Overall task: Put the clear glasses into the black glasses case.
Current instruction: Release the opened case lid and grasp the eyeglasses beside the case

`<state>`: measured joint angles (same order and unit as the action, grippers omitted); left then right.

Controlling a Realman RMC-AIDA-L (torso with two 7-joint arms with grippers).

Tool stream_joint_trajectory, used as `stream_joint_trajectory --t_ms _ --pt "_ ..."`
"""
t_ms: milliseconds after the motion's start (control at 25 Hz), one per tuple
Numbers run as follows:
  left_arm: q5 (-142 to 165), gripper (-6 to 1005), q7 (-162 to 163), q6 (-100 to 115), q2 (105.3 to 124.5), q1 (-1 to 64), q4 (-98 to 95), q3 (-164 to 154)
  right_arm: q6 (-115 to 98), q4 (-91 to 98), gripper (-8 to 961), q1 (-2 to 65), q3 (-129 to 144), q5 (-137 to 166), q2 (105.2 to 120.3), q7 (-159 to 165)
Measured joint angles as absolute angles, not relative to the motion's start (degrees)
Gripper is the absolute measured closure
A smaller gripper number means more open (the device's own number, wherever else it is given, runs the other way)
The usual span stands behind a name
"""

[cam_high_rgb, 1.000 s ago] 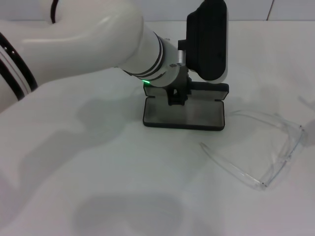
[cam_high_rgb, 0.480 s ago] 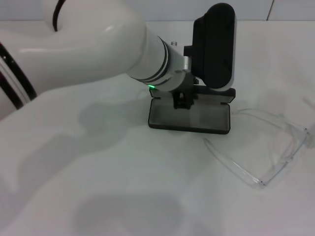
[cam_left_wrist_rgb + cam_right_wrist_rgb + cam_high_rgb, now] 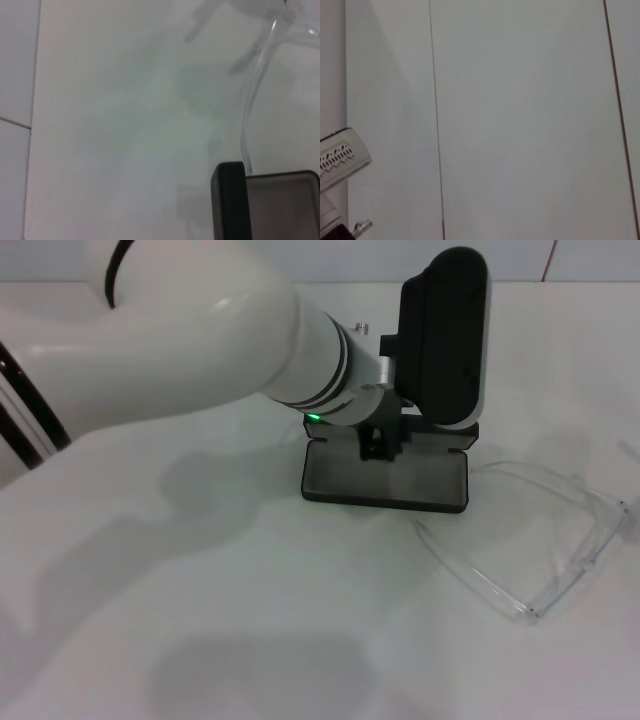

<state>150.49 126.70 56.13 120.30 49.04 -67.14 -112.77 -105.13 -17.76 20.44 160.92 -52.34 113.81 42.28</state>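
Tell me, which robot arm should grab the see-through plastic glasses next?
Probably the right. The clear plastic glasses lie on the white table to the right of the open black glasses case, nearer the robot's right side. The left gripper is busy at the case's hinge. The right gripper is not in view, though.

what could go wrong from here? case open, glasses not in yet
1. The left claw sits at the open black glasses case; pulling away could drag the case or drop its lid.
2. The clear glasses lie unfolded right beside the case, arm tip close to its corner; sliding the case may nudge them.
3. Transparent frames are easy to misgrasp.
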Motion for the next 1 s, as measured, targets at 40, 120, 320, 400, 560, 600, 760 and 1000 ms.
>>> stream_joint_trajectory --t_ms 40,120,320,400,560,600,760,1000 --pt "150.56 665 126.78 56.24 120.28 49.02 -67.63 -112.75 -105.20 -17.76 125 20.35 160.89 -52.34 113.79 42.28" --pt "150.76 665 127.03 56.62 120.23 48.99 -68.65 -112.66 -105.23 -17.75 125 20.22 160.85 -52.34 113.74 42.28" --pt "151.92 664 129.25 57.77 120.20 47.87 -73.19 -112.29 -105.32 -17.75 126 20.04 160.84 -52.33 113.65 42.10" --pt "151.85 664 129.79 57.92 120.18 46.70 -75.58 -112.15 -105.20 -17.75 126 20.04 160.84 -52.31 113.52 42.06" --pt "151.63 665 130.27 58.76 120.25 43.21 -82.07 -111.59 -104.78 -17.75 127 20.10 160.84 -52.30 113.18 42.17" --pt "151.65 666 130.56 58.83 120.26 42.53 -83.42 -111.56 -104.78 -17.75 127 20.10 160.84 -52.27 113.15 42.19" --pt "151.95 669 133.13 57.47 120.32 38.80 -89.65 -109.71 -104.58 -18.77 127 20.74 161.21 -50.50 112.93 43.07" --pt "143.97 673 138.49 46.77 120.17 31.01 -96.34 -102.30 -103.39 -26.94 128 25.57 161.80 -37.71 112.71 49.87"
